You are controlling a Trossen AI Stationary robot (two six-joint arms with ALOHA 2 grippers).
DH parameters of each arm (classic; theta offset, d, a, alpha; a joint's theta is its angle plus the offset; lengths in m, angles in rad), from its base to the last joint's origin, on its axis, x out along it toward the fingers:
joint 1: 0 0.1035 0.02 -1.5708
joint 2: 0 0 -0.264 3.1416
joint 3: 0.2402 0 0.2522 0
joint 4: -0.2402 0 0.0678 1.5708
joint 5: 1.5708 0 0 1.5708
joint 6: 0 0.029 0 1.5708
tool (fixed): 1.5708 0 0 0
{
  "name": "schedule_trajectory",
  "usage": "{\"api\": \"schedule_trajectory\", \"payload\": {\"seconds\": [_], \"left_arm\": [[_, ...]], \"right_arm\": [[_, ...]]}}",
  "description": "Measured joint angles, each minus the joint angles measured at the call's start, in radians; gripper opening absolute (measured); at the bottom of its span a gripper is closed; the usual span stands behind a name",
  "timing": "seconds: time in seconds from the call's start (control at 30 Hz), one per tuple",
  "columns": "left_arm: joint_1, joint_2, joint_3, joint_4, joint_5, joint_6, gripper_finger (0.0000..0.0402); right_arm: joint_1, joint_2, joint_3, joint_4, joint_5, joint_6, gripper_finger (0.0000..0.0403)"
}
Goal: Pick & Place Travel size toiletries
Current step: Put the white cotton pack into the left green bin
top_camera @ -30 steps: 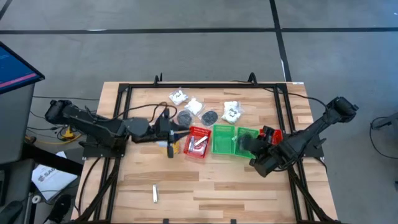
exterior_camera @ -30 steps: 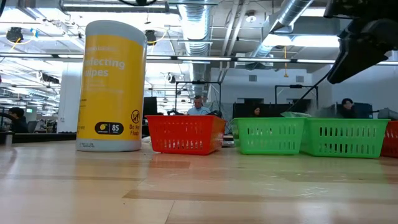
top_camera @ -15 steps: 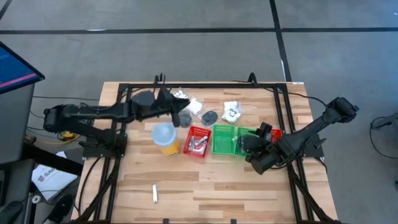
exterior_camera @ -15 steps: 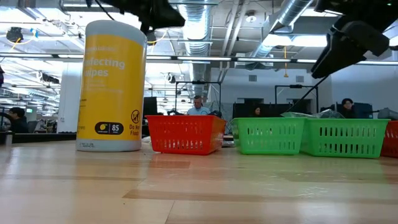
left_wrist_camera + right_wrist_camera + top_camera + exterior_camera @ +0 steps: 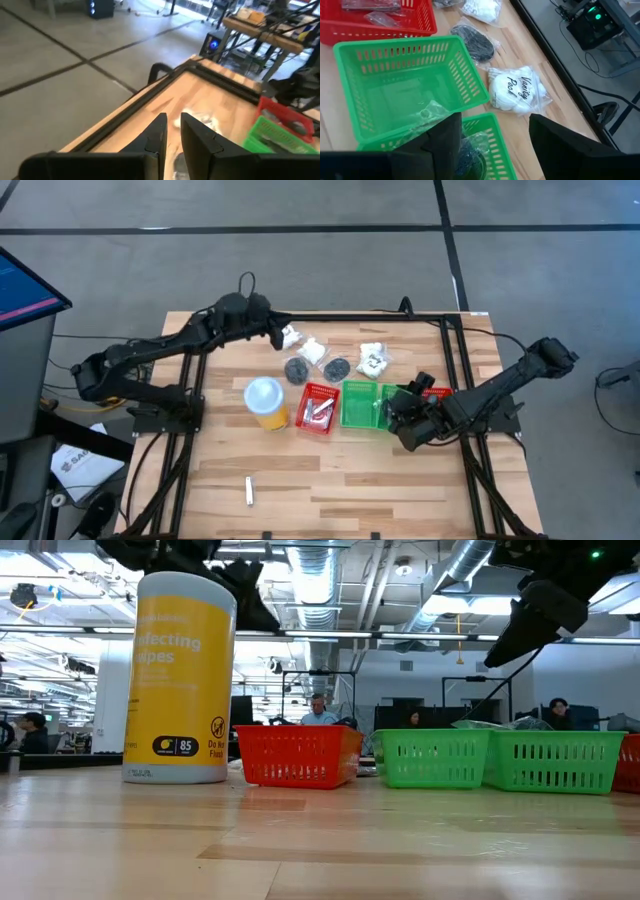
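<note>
Toiletries lie at the far side of the table: white packets point(image 5: 290, 337), point(image 5: 313, 350), point(image 5: 373, 358) and dark discs point(image 5: 297, 368), point(image 5: 337, 367). A short silvery tube point(image 5: 249, 491) lies near the front. My left gripper point(image 5: 277, 332) hovers by the far-left white packet, its fingers point(image 5: 158, 131) slightly open with nothing between them. My right gripper point(image 5: 495, 140) stands open above the green bins point(image 5: 358, 402), point(image 5: 396, 406). A wrapped dark disc point(image 5: 470, 156) lies in the bin below it. The red bin point(image 5: 318, 407) holds small wrapped items.
A tall yellow canister of wipes with a white lid point(image 5: 263, 400) stands left of the red bin. Another red bin point(image 5: 439, 392) sits right of the green ones. A black frame point(image 5: 330, 313) runs along the far edge. Bare wood lies toward the near edge.
My left gripper has swung from beside the red bin and yellow canister toward the table's far edge, ending by the far-left white packet; the canister, hidden under the arm before, now shows. My right gripper has shifted slightly toward the table's left above the green bins.
</note>
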Motion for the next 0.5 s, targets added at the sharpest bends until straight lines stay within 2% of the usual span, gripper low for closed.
{"api": "schedule_trajectory", "payload": {"seconds": [0.3,0.5], "left_arm": [[0.158,0.173,0.002,-0.002,0.044,0.0,0.0047],[0.239,0.275,0.002,-0.001,0.138,0.0,0.0047]], "right_arm": [[-0.012,0.0,0.0,0.0,0.0,0.0,0.0221],[-0.012,0.0,0.0,0.0,0.0,0.0,0.0221]]}}
